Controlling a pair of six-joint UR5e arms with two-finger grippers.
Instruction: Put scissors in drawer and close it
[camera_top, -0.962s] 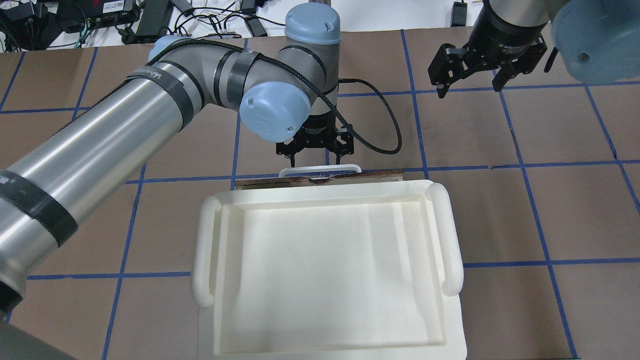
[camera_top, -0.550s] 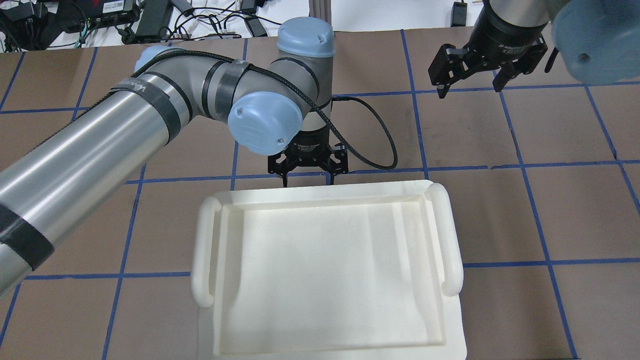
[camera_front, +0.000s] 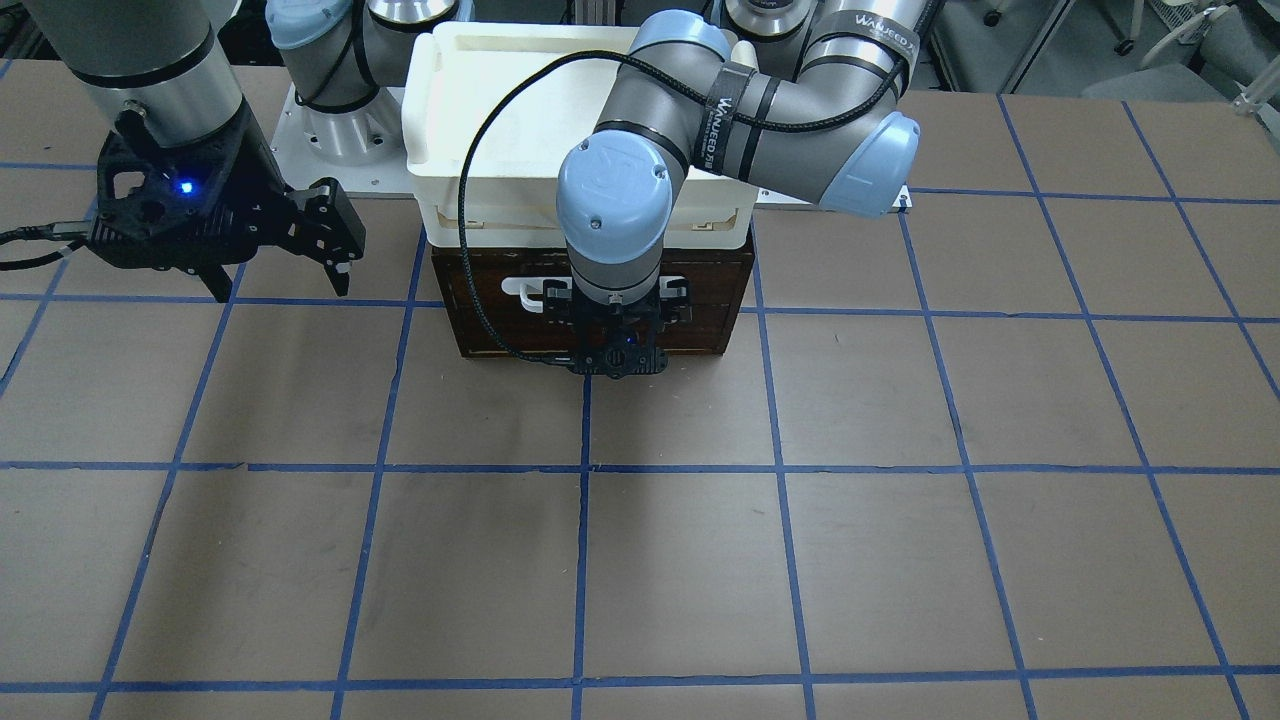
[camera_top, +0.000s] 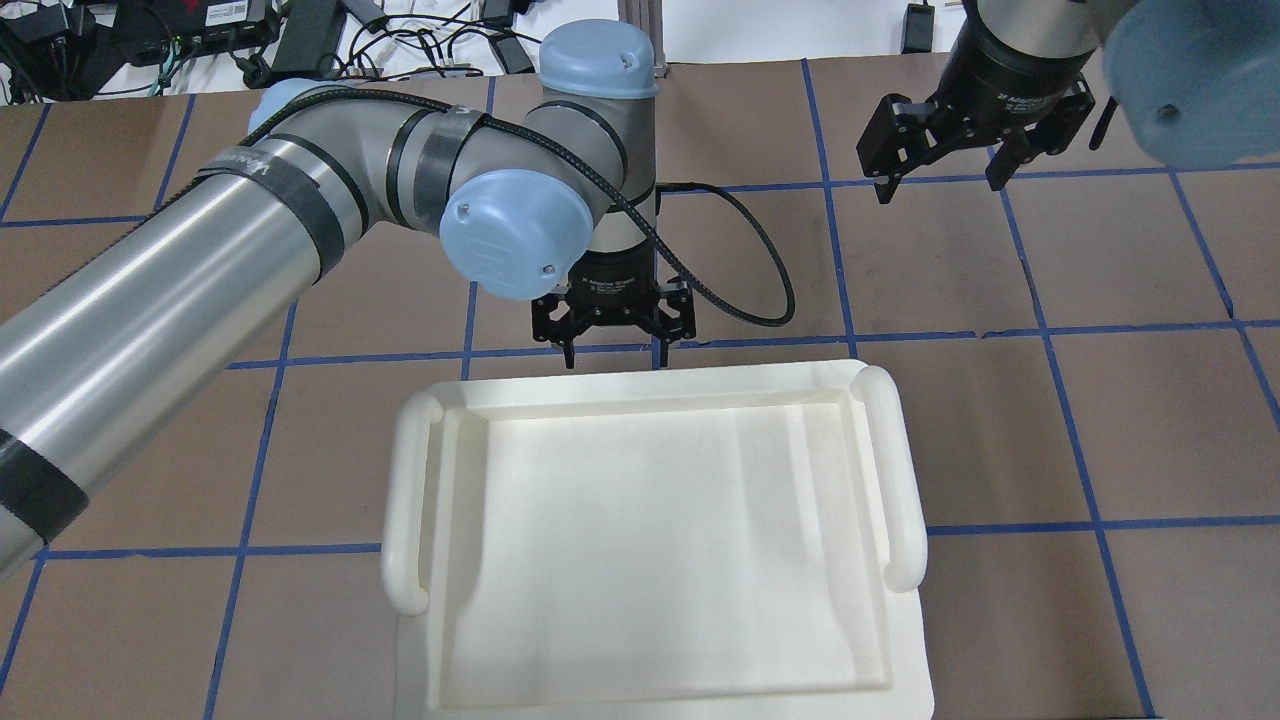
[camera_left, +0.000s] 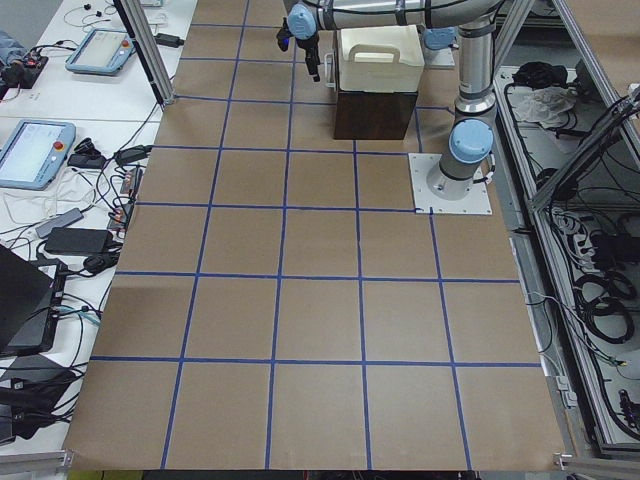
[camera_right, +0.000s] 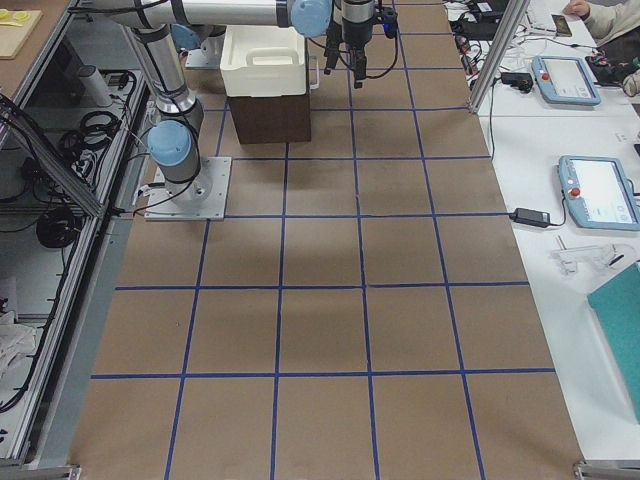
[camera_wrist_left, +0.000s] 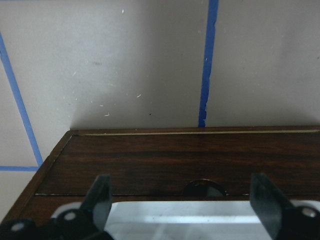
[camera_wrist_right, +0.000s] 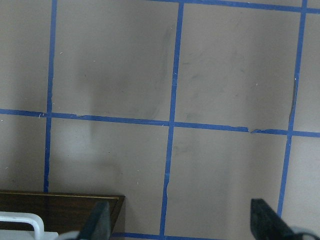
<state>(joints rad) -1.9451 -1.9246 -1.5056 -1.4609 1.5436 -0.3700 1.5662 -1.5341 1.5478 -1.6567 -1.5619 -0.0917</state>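
Observation:
The drawer (camera_front: 475, 300) has a dark brown front and a white bar handle (camera_front: 525, 291). It sits pushed in flush under the white bin. My left gripper (camera_front: 617, 305) is open and stands right at the drawer front. In the left wrist view the handle (camera_wrist_left: 180, 220) lies between its spread fingers (camera_wrist_left: 100, 197). From overhead the left gripper (camera_top: 612, 350) is at the bin's far rim. My right gripper (camera_top: 940, 165) is open and empty, well off to the right above the table. The scissors are out of view.
A white plastic tray-like bin (camera_top: 405, 500) sits on top of the brown drawer box and hides it from overhead. The table is brown with blue tape lines. The right wrist view shows one corner of the box (camera_wrist_right: 75, 207).
The drawer front and handle stuck out past the bin's far rim a second ago; now they are hidden under it. My left gripper moved in toward the bin. The right gripper stayed put.

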